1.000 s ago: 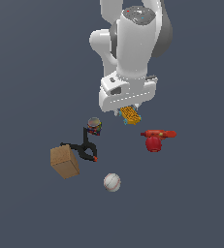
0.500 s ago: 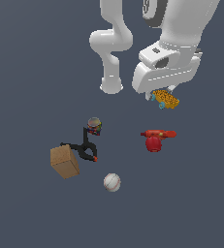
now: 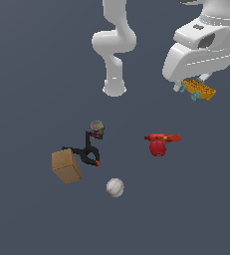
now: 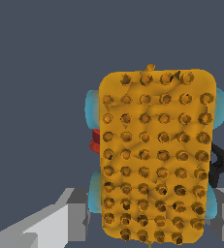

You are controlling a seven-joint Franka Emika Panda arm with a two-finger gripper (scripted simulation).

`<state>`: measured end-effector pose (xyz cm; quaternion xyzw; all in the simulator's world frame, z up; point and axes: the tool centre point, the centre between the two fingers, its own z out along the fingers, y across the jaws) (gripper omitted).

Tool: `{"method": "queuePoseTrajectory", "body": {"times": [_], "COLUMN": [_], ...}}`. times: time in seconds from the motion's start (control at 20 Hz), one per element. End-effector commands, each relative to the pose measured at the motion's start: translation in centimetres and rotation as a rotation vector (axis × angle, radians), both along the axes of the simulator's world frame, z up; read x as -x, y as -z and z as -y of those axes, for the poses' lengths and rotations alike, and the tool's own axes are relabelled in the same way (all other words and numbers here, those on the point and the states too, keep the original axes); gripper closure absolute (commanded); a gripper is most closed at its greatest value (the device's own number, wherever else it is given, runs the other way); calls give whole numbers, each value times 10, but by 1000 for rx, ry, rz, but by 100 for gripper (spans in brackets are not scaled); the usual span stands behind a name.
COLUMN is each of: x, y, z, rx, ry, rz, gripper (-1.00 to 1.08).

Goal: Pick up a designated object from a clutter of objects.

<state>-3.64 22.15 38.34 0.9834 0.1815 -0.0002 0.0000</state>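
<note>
Fingers [image 3: 197,91] closed on studded orange brick [image 3: 200,89], held high above tabletop [image 3: 32,74]. Box [image 3: 66,166], clamp [image 3: 85,152], can [image 3: 97,129], ball [image 3: 115,187], red drill [image 3: 159,143] lie well below fingers.

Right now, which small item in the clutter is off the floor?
The studded orange-yellow toy brick, held under the gripper; the rest lie on the floor.

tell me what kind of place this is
Most likely a physics simulation, not a real room: a featureless dark grey floor, a flatly rendered white arm, and scattered test objects like the baseball and brown box.
</note>
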Motion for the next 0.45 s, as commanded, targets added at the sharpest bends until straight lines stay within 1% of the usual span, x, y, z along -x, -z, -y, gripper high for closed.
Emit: {"method": "queuePoseTrajectory", "body": {"times": [0.0, 0.2, 0.4], "x": [-1, -2, -3], "y": [-7, -12, -13], "z": [-8, -15, -16], "rx": [0, 0, 0], "ry": [1, 1, 1], "rz": [0, 0, 0], "gripper": [108, 108, 108]}}
